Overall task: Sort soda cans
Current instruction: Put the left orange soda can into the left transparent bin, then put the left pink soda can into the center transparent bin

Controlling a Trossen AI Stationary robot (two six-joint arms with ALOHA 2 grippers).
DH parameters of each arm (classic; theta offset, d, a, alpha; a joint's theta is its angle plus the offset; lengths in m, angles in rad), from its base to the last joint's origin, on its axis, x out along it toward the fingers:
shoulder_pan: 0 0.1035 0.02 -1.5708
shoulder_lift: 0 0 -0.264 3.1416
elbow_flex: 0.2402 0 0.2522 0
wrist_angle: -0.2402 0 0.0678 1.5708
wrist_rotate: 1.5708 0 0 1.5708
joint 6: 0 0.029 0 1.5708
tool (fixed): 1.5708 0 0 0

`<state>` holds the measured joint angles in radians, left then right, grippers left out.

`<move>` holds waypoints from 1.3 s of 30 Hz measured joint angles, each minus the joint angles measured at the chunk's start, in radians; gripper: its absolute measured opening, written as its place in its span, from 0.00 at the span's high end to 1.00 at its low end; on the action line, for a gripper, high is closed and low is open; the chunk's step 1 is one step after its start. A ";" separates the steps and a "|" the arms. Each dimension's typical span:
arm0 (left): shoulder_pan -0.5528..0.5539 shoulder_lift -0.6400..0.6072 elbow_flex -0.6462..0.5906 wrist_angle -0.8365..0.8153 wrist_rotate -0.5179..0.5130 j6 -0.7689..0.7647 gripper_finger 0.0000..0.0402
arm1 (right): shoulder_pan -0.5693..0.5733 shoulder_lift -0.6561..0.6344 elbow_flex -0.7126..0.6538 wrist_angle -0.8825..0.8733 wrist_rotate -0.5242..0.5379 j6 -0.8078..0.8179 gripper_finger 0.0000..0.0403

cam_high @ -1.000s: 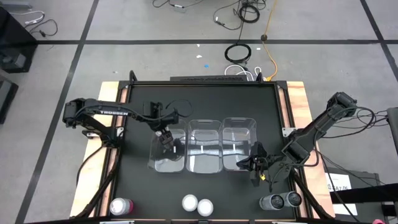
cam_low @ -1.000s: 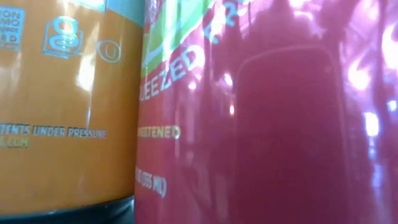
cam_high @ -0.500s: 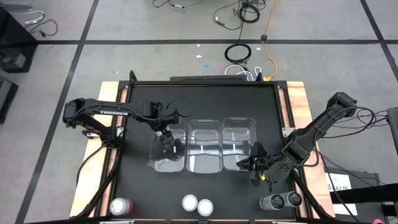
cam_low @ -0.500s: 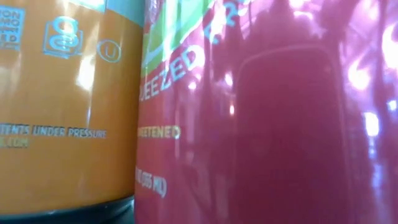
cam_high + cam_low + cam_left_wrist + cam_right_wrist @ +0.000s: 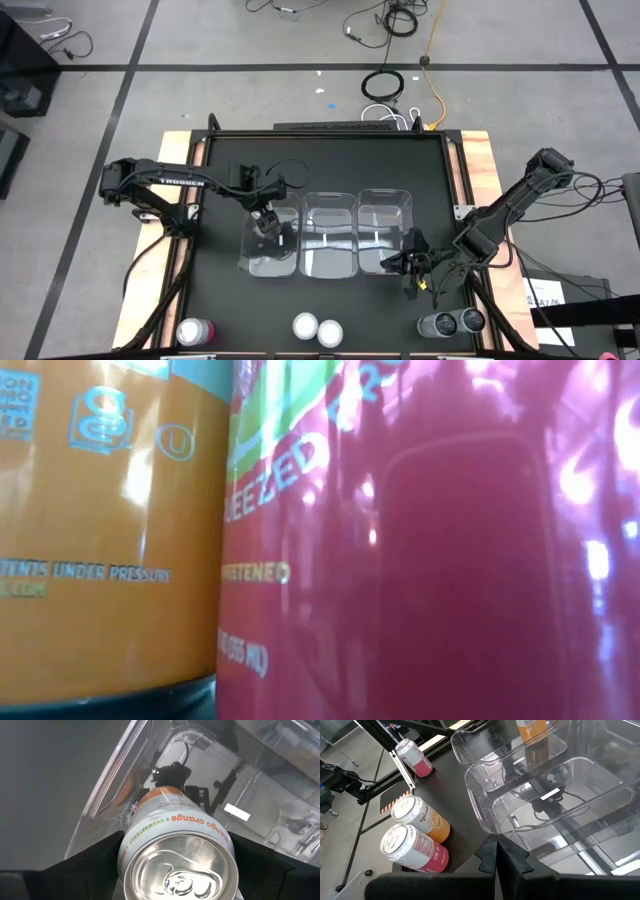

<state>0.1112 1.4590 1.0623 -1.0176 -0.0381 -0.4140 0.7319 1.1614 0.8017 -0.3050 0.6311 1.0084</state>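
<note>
Orange can (image 5: 177, 857) was clamped in the left gripper (image 5: 266, 222), hanging over the leftmost clear bin (image 5: 270, 262). I'd have lowered it upright, clear of the walls, before letting go. Right gripper (image 5: 411, 263) idled pinched shut beside the rightmost bin.

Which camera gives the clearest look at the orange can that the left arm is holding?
The left wrist view: the orange can fills it, top and label clear, over the clear bin. The high view hides it under the left end effector. The right wrist view shows it small. The low view shows other cans.
</note>
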 joint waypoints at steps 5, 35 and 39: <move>0.000 0.001 -0.002 -0.002 -0.004 -0.001 0.15 | 0.000 0.000 0.000 -0.007 0.000 -0.001 1.00; -0.026 -0.002 0.287 -0.295 0.065 -0.073 0.05 | 0.000 0.000 0.000 -0.015 0.000 -0.002 1.00; -0.056 -0.034 0.344 -0.335 0.066 -0.132 0.05 | 0.000 0.000 0.000 -0.014 0.000 0.000 1.00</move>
<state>0.0550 1.4252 1.4060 -1.3529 0.0275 -0.5457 0.7319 1.1614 0.8017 -0.3194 0.6307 1.0084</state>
